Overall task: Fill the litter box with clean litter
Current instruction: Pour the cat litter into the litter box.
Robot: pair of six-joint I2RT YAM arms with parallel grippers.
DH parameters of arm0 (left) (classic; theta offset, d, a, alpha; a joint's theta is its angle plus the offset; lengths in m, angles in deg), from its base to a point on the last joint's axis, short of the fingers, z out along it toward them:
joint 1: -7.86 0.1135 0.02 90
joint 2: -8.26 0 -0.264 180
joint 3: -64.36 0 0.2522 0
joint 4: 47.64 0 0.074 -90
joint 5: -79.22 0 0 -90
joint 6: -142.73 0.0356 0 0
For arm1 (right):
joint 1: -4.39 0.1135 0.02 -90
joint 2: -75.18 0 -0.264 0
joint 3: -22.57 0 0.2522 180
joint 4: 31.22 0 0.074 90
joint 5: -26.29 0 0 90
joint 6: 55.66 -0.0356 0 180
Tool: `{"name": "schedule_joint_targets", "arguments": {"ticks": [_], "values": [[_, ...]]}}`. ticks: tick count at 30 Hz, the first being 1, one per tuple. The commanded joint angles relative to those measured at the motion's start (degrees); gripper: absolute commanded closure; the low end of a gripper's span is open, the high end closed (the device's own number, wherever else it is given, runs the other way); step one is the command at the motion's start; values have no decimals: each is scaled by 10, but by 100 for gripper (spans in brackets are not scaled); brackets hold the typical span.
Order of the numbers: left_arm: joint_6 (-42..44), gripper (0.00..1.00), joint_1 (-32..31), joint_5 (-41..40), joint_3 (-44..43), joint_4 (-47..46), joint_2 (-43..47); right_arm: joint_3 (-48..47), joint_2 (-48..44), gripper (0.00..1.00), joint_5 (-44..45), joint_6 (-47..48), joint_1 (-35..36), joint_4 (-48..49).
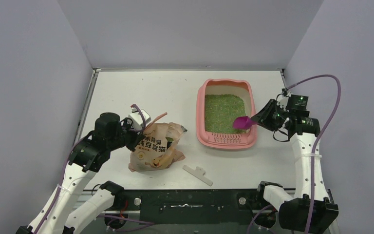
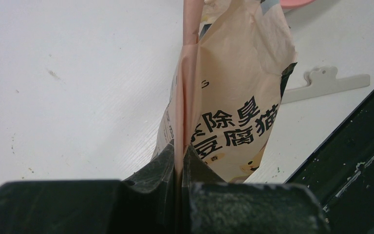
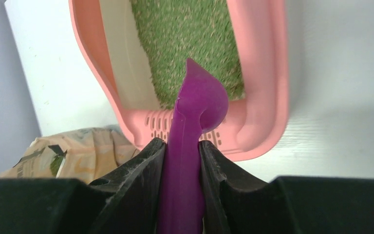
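Granules of fine green litter (image 1: 222, 113) form a speckled bed inside the pink rectangular plastic litter box (image 1: 201, 105). The box sits on the right half of the white counter (image 1: 141, 92), its slotted end toward the arms. Partly closed, the right pincer (image 3: 181, 146) clamps the handle of a magenta plastic scoop (image 3: 199, 100), whose bowl hangs over the box's near right corner. The left pincer (image 2: 180, 151) is pressed fully together on a folded edge of the beige printed paper bag (image 2: 233, 87), left of the box. A flat white plastic clip (image 1: 198, 174) lies near the bag.
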Motion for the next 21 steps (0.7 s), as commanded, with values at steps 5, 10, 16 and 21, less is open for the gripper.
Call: {"name": "schedule_joint_targets", "arguments": {"ticks": [5,10,16,21], "values": [[-10,100,-5,24,-13,-72,20,-161,46,100,56,105,35,-53],[-10,100,-5,29,-19,-72,15,-190,66,100,-59,57,81,-21],[-10,100,-5,28,-19,-73,13,-188,68,100,-186,-29,156,78],[-10,100,-6,28,-22,-75,7,-189,86,100,-208,-55,230,115]]}}
